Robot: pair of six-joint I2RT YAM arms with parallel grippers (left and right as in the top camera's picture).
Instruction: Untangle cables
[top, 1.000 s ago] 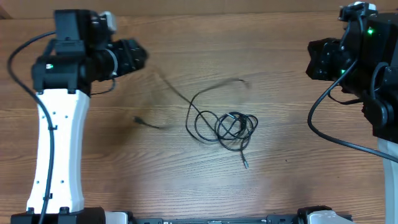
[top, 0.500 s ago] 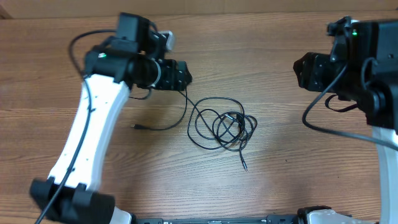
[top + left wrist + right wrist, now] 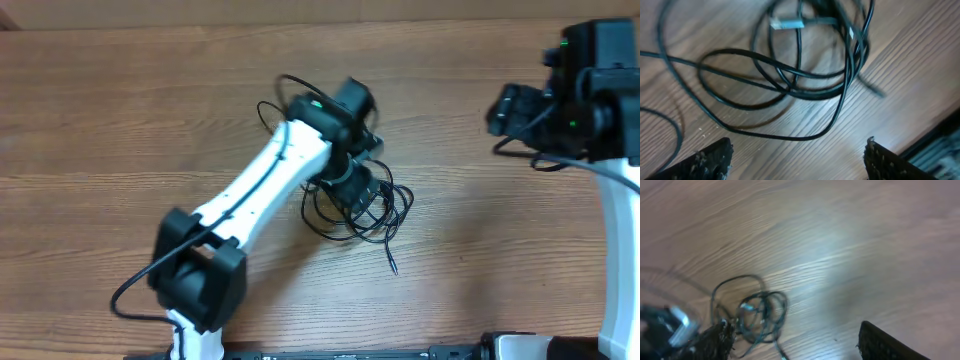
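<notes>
Cables (image 3: pixel 388 220): tangled loose loops, table (image 3: pixel 100 130) centre, one plug end (image 3: pixel 395 268) trailing toward 5 o'clock | left end effector (image 3: pixel 799 162): over tangle's 11 o'clock side, fingers spread wide, holding nothing | right end effector (image 3: pixel 795 345): 2 o'clock of tangle, well apart, released, empty

The white-and-black left arm (image 3: pixel 262 190) stretches diagonally toward the middle, its black two-finger left gripper (image 3: pixel 797 162) pointing down with fingers spread wide (tips at the wrist view's lower corners). The black-and-white right arm (image 3: pixel 615 240) stands at the far right, its black right gripper (image 3: pixel 790 345) likewise spread.
</notes>
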